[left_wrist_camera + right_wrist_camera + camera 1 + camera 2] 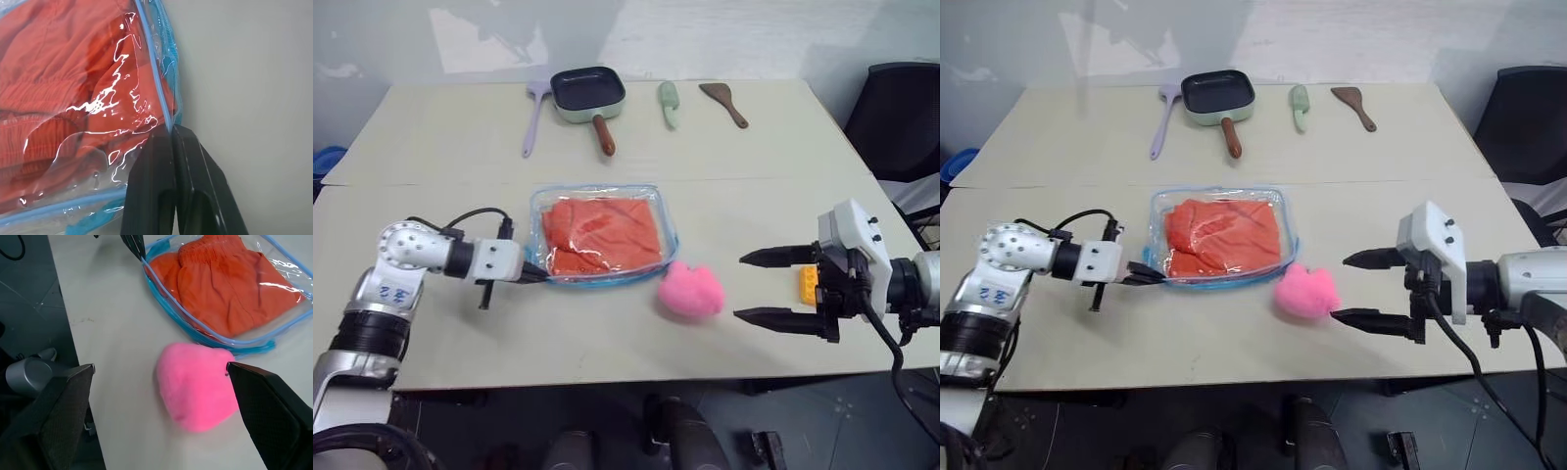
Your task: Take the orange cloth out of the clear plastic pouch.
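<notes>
Two tools work this tabletop (783,157), and they stand in opposite states. The left tool (536,276) is pinched tight on the light blue edging at the near left corner of the clear plastic pouch (668,227); the left wrist view shows its two black fingers (151,171) pressed together with the seam caught between them. The right tool (756,287) hangs with its jaws spread wide and nothing between them, off to the right of the pouch, its tips pointing left across the tabletop.

The pouch lies flat near the middle of the tabletop, its long axis running left to right. The orange cloth (602,233) is folded inside and fills most of it, so none of the task's real work is done yet.

The relation that matters: the cloth lies to the right of the left tool, just past the corner it grips, and to the left of the right tool, with a pink plush ball (691,290) sitting between that tool and the pouch's near right corner, almost touching the edging. The left arm is the nearer one and serves as the anchor. In my judgement the free right tool must do the reaching in, and it will need to pass over or behind the plush ball to get at the pouch. Where the opening lies I cannot tell for sure.

A frying pan (588,90) and three utensils sit well apart at the far edge.
</notes>
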Motion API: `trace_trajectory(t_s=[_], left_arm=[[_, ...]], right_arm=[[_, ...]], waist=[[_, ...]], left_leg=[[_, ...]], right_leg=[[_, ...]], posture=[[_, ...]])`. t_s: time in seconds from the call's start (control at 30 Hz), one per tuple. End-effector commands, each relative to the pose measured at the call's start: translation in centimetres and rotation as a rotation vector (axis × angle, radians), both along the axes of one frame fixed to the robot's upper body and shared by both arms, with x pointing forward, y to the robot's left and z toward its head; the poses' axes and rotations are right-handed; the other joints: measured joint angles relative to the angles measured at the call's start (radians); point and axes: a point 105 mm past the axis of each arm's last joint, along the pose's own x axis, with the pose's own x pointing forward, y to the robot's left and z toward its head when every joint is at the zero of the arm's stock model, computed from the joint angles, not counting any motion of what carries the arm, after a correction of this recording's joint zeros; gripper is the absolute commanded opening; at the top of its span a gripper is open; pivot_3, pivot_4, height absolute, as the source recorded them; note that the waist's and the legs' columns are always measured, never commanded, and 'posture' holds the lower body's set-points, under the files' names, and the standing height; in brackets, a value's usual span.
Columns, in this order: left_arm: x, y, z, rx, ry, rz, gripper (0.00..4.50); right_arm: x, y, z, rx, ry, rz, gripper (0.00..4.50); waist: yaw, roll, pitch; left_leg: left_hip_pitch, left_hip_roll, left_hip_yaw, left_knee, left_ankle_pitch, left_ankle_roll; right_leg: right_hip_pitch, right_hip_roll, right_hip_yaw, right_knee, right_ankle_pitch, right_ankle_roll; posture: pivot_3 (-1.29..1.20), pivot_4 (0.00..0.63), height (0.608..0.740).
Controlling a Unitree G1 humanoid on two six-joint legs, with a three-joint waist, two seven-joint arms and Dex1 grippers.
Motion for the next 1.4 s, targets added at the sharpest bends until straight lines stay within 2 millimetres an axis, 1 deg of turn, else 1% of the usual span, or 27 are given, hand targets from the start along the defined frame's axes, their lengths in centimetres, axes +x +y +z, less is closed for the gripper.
trace_trajectory(t_s=[0.03, 0.13, 0.23, 0.37, 0.4, 0.43, 0.53, 0.6, 0.67, 0.77, 0.83, 0.93, 1.03, 1.13, 1.23, 1.33, 1.4], left_arm=[[-0.7, 0.7, 0.9, 0.029, -0.056, -0.035, 0.04], [-0.6, 0.7, 0.2, 0.056, -0.082, -0.051, 0.04], [-0.3, 0.3, -0.1, 0.049, -0.095, -0.057, 0.04], [-0.2, -0.4, 0.1, 0.011, -0.08, -0.044, 0.04], [-0.3, -0.5, 0.2, 0.002, -0.052, -0.035, 0.47], [-0.6, -0.4, 0.2, -0.005, -0.022, -0.025, 0.68], [-1.1, -0.3, 0.9, -0.046, 0.007, 0.013, 1.59], [-1.6, -0.5, 1.8, -0.108, 0.028, 0.052, 2.18], [-2.3, -0.5, 2.8, -0.168, 0.083, 0.098, 2.77], [-4.3, -1.2, 4.8, -0.28, 0.248, 0.112, 3.68], [-5.5, -2.1, 5.9, -0.334, 0.331, 0.087, 3.68], [-6.4, -3.6, 6.8, -0.383, 0.38, 0.049, 3.68], [-6.7, -4.6, 6.5, -0.364, 0.377, 0.024, 3.68], [-6.7, -5.1, 6.1, -0.354, 0.367, 0.011, 3.68], [-6.4, -5.3, 6.2, -0.365, 0.346, 0.013, 3.72], [-6.2, -5.5, 6.5, -0.385, 0.332, 0.021, 3.72], [-6.2, -5.5, 6.5, -0.387, 0.329, 0.023, 3.72]], right_arm=[[-0.8, 0.1, 0.4, -0.011, -0.016, 0.046, 4.5], [-0.9, -0.1, 0.1, -0.018, -0.01, 0.05, 4.5], [-0.8, -0.1, 0.0, -0.019, -0.009, 0.054, 4.5], [-0.3, -0.4, -0.3, -0.016, -0.016, 0.024, 4.5], [-0.2, -0.6, -0.4, -0.016, -0.019, 0.012, 4.5], [0.1, -0.7, -0.7, -0.012, -0.018, -0.01, 4.5], [0.6, -1.1, -1.6, 0.008, -0.007, -0.082, 4.5], [0.6, -1.1, -2.5, 0.025, 0.01, -0.117, 4.5], [0.5, -1.0, -3.3, 0.035, 0.004, -0.142, 4.5], [0.5, -0.7, -4.4, 0.045, 0.013, -0.165, 4.5], [0.5, -0.4, -5.5, 0.039, 0.036, -0.155, 4.5], [1.0, 0.4, -6.8, 0.032, 0.047, -0.127, 4.5], [2.2, 1.2, -7.5, 0.035, 0.04, -0.111, 4.5], [3.2, 1.9, -8.8, -0.006, 0.031, -0.088, 4.5], [4.1, 2.2, -9.8, -0.038, 0.016, -0.087, 3.9], [3.6, 2.3, -10.4, -0.076, 0.01, -0.037, 2.86], [3.0, 2.3, -10.3, -0.073, 0.025, -0.01, 2.17]], waist=[[0.003, 0.0, 0.0], [0.005, 0.0, 0.0], [0.007, 0.0, 0.0], [0.007, 0.0, 0.0], [0.007, 0.0, 0.0], [0.007, 0.0, 0.0], [0.006, 0.0, 0.0], [0.004, 0.0, 0.0], [0.003, 0.0, 0.0], [0.002, 0.0, 0.0], [0.001, 0.0, 0.0], [0.002, 0.0, 0.0], [0.002, 0.0, 0.0], [0.0, 0.0, 0.0], [-0.004, 0.0, 0.0], [-0.006, 0.0, 0.0], [-0.008, 0.0, 0.0]], left_leg=[[0.0, 0.0, 0.0, 0.0, 0.0, 0.0], [0.0, 0.0, 0.0, 0.0, -0.001, 0.001], [0.0, -0.001, 0.0, 0.001, -0.001, 0.002], [0.0, -0.001, 0.0, 0.001, -0.001, 0.002], [0.0, -0.001, 0.0, 0.001, -0.001, 0.002], [0.0, -0.001, 0.0, 0.001, -0.001, 0.002], [0.0, 0.0, 0.001, 0.001, -0.001, 0.002], [0.0, 0.0, 0.001, 0.001, -0.001, 0.002], [0.0, 0.0, 0.001, 0.001, -0.001, 0.001], [0.0, 0.0, 0.001, 0.001, -0.001, 0.001], [0.0, 0.0, 0.001, 0.001, -0.001, 0.001], [0.0, 0.0, 0.002, 0.001, -0.002, 0.001], [0.0, -0.001, 0.003, 0.001, -0.002, 0.001], [0.0, 0.0, 0.004, 0.001, -0.001, -0.001], [0.0, 0.0, 0.004, 0.001, -0.002, -0.003], [0.0, 0.0, 0.004, 0.001, -0.002, -0.004], [0.001, 0.001, 0.004, 0.002, -0.002, -0.005]], right_leg=[[0.0, 0.0, 0.0, 0.0, 0.0, 0.0], [0.0, 0.0, 0.0, -0.001, 0.0, 0.0], [0.0, 0.0, 0.0, -0.001, 0.0, 0.0], [0.001, 0.0, 0.0, 0.0, 0.0, 0.0], [0.001, 0.0, 0.0, 0.0, 0.0, 0.0], [0.001, 0.0, 0.0, 0.0, 0.0, 0.0], [0.001, 0.0, 0.0, 0.0, 0.0, 0.0], [0.001, 0.0, 0.0, 0.0, 0.0, 0.0], [0.0, 0.001, 0.001, 0.0, 0.0, 0.0], [0.0, 0.001, 0.002, 0.0, 0.0, 0.0], [0.001, 0.001, 0.003, 0.0, 0.0, 0.0], [0.003, 0.001, 0.004, 0.0, 0.0, 0.0], [0.003, 0.002, 0.006, 0.0, 0.0, 0.0], [0.002, 0.005, 0.007, 0.0, -0.001, -0.001], [0.002, 0.008, 0.009, 0.0, -0.002, -0.002], [0.002, 0.01, 0.009, 0.001, -0.002, -0.003], [0.002, 0.01, 0.009, 0.001, -0.002, -0.003]], posture=[[0.0, 0.15, 0.74], [0.0, 0.15, 0.74], [0.0, 0.15, 0.74], [0.0, 0.15, 0.74], [0.0, 0.15, 0.74], [0.0, 0.15, 0.74], [0.0, 0.15, 0.74], [0.0, 0.15, 0.74], [0.0, 0.15, 0.74], [0.0, 0.15, 0.74], [0.0, 0.15, 0.74], [0.0, 0.15, 0.74], [0.0, 0.15, 0.74], [0.0, 0.15, 0.74], [0.0, 0.15, 0.74], [0.0, 0.15, 0.74], [0.0, 0.15, 0.74]])
